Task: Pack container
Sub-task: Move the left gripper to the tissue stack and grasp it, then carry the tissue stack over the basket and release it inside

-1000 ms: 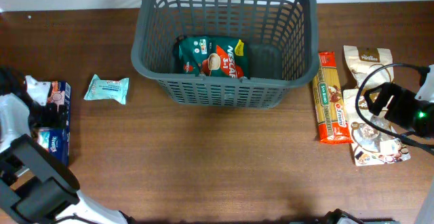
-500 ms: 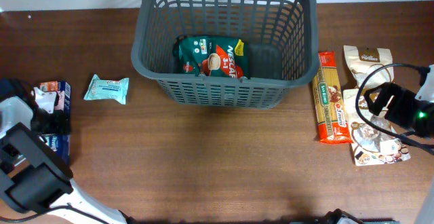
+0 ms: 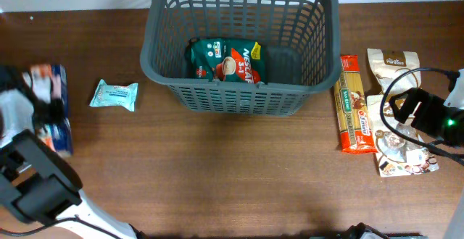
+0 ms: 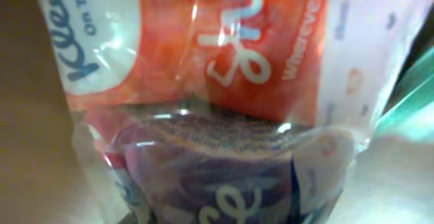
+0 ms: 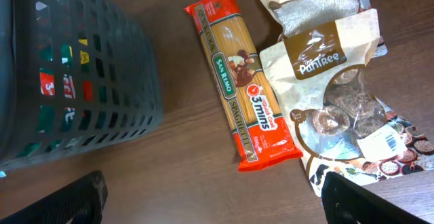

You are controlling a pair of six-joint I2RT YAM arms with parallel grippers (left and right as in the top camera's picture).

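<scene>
Basket (image 3: pixel 239 100) sits at the far edge of the bench (image 3: pixel 232 174), about mid-width, upright. One coffee packet (image 3: pixel 228 61) lies flat on its bottom; the rest of it is bare.

Left end effector (image 3: pixel 45 101) is at the left edge, on the tissue pack (image 3: pixel 58 119). Overhead is blurred there. The left wrist view is filled by the pack's orange-and-clear wrap, no fingers visible, but it is gripping the pack. A small blue packet (image 3: pixel 114 95) lies just beside it, between the pack and the basket.

Right end effector (image 5: pixel 217 203) is near the right edge with fingers spread wide and nothing between them. It hangs above the bench, by the near end of the spaghetti pack (image 5: pixel 244 105) and a brown snack bag (image 5: pixel 336 68). A second bag (image 3: pixel 392 65) lies further back. All three are outside the basket, to its right.

Step, as I judge it: early in packing, one item in and five out. The left arm looks to be picking up the tissue pack.

Next move probably needs to keep a firm grip on the slippery wrap. Then lift clear of the basket's tall rim, carry right and across, and drop on the bare floor beside the coffee packet. The spaghetti is long and should go in lengthwise.
</scene>
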